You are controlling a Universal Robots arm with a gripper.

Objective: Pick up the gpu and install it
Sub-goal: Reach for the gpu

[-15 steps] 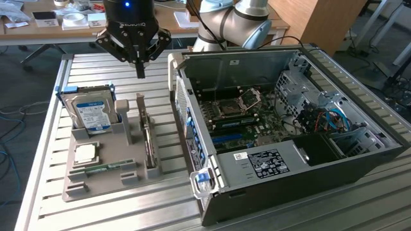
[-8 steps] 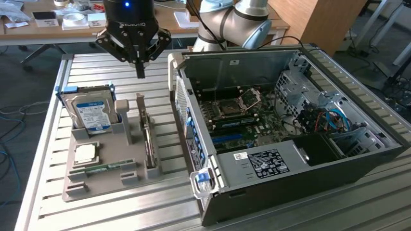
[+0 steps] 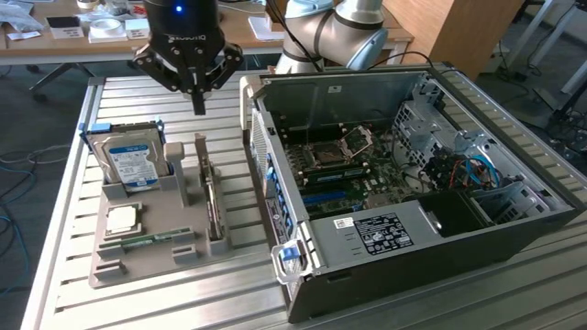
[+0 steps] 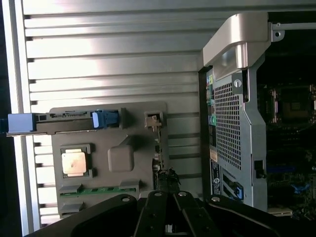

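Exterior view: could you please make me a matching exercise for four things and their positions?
1. boxy silver hard drive with blue-white label
2. thin dark gpu card
3. slim green memory stick
4. black gripper

a. flat along the grey tray's near edge
b. shut, hanging in the air
c. upright, tray's far-left corner
d. on edge, tray side nearest the black computer case

Pairs: 1-c; 2-d; 3-a; 4-b

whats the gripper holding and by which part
Nothing: the black gripper hangs with jaws shut and empty, clear of the thin dark gpu card standing in the grey tray.
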